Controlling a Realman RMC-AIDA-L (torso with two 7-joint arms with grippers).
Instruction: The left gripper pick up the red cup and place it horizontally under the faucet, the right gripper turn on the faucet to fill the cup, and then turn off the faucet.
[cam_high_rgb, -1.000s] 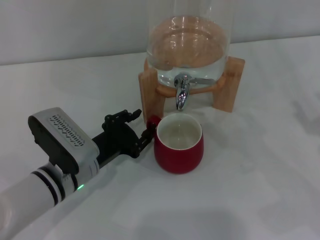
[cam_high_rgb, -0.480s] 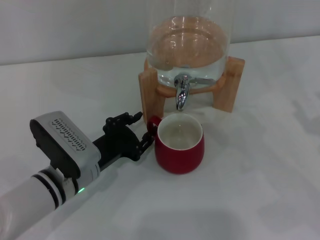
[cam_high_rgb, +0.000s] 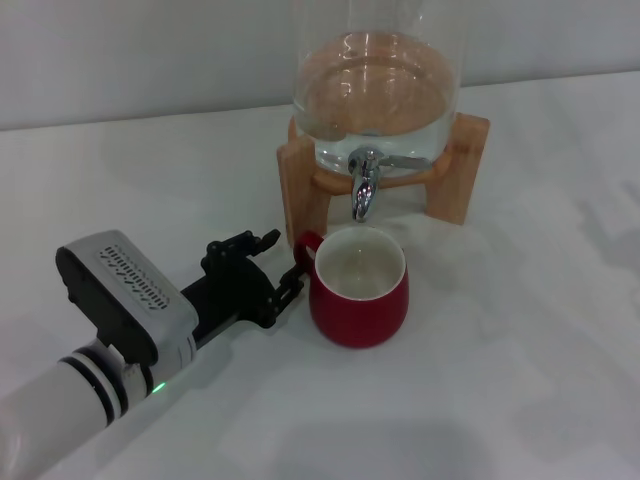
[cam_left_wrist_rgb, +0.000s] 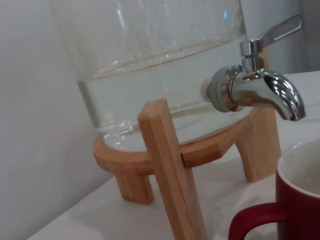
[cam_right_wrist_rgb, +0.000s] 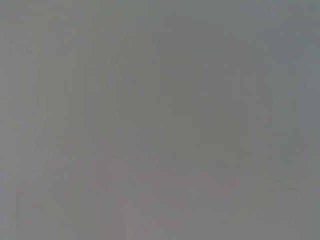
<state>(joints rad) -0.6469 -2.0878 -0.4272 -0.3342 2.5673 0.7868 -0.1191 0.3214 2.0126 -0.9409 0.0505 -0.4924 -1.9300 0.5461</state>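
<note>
A: What can't you make out?

B: The right wrist view is a flat grey blur, and the right gripper appears in no view. The glass dispenser (cam_high_rgb: 376, 90) is cut off at the top, and in the left wrist view only part of the red cup (cam_left_wrist_rgb: 295, 200) shows, its far side cropped away.

A: Where is the red cup now?

B: Upright on the white table (cam_high_rgb: 520, 350), directly below the faucet (cam_high_rgb: 365, 185), just in front of the wooden stand (cam_high_rgb: 300, 185). Its handle points toward the left gripper (cam_high_rgb: 280, 265).

A: Is that gripper holding the cup?

B: No. Its fingers are spread apart, beside the cup's handle; the lower fingertip seems close to the handle, though I can't say whether they touch.

A: Anything different from a second ago?

B: The left gripper has barely moved and is still beside the cup's handle. The cup stays under the faucet, whose lever looks unchanged.
</note>
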